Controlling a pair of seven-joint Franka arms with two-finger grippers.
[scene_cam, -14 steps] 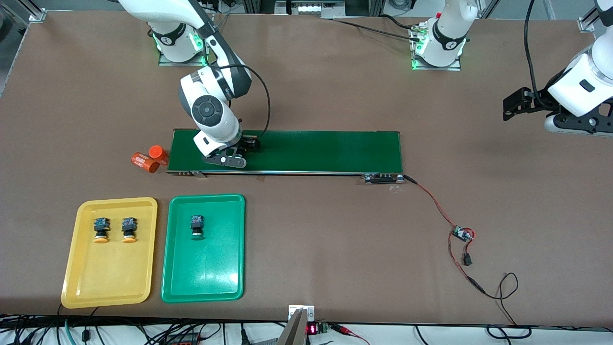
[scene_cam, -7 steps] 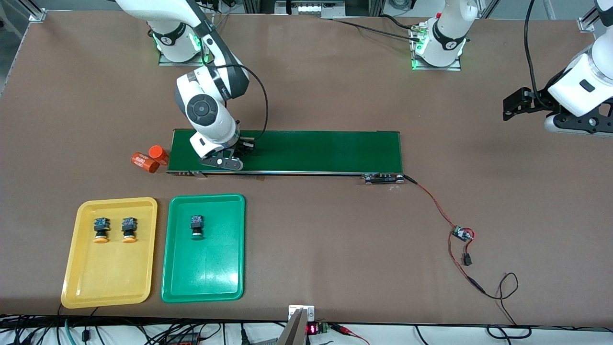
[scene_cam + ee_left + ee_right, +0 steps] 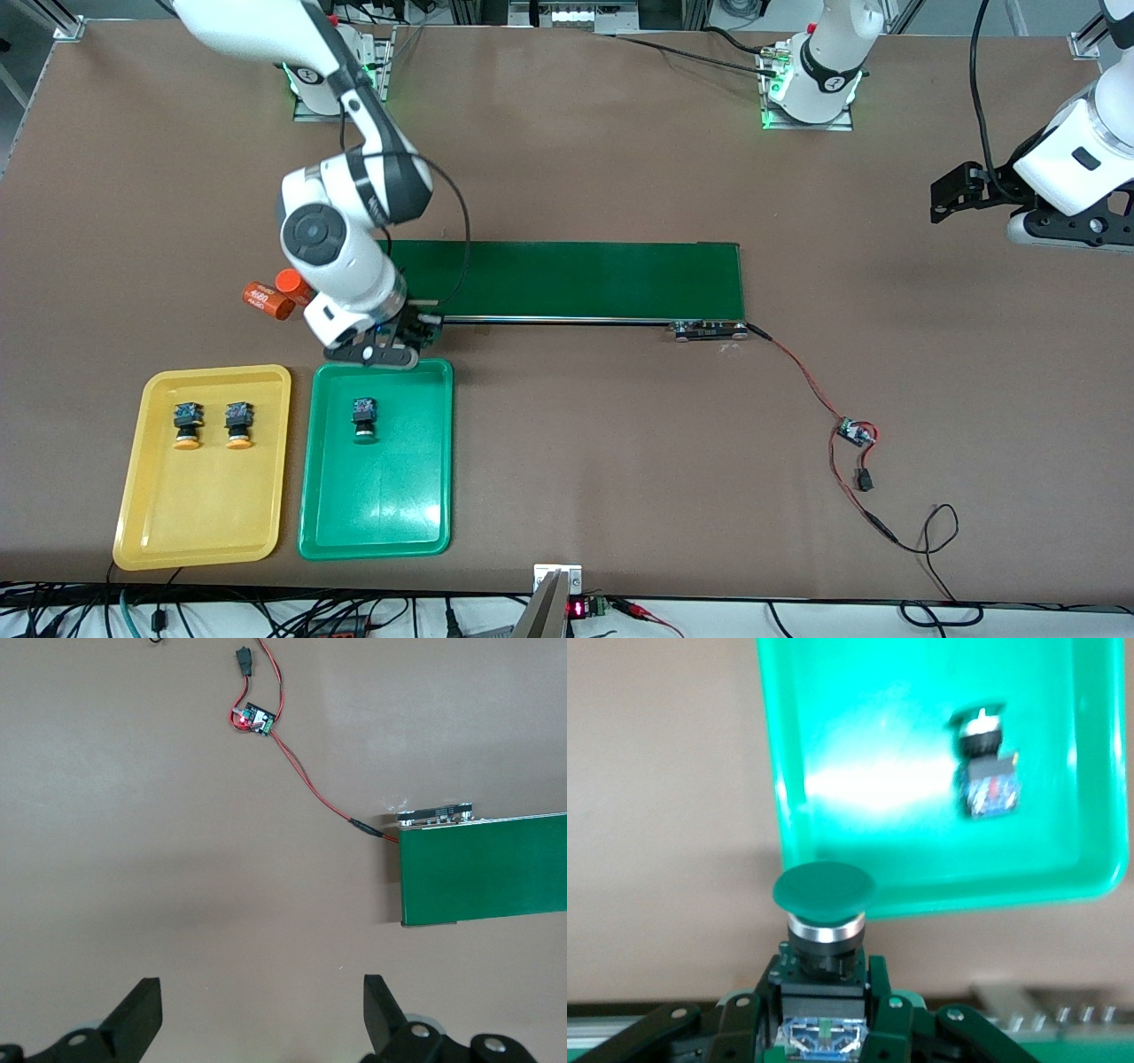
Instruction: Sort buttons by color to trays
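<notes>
Green-capped push-button [image 3: 823,939] with its black-and-blue body sits clamped between the right gripper [image 3: 383,341] fingers, lifted off the long dark-green conveyor belt [image 3: 585,279] where the gripper stood a second ago and carried to the belt-side edge of the shallow green plastic tray [image 3: 376,496]. That looks like the last button, so only the drop remains. Its long axis runs body to cap, cap pointing toward the tray, where the other green button [image 3: 363,418] lies. Both yellow buttons [image 3: 186,424] rest in the yellow tray [image 3: 199,523]. The left gripper [image 3: 257,1014] waits, fingers apart, over bare table.
</notes>
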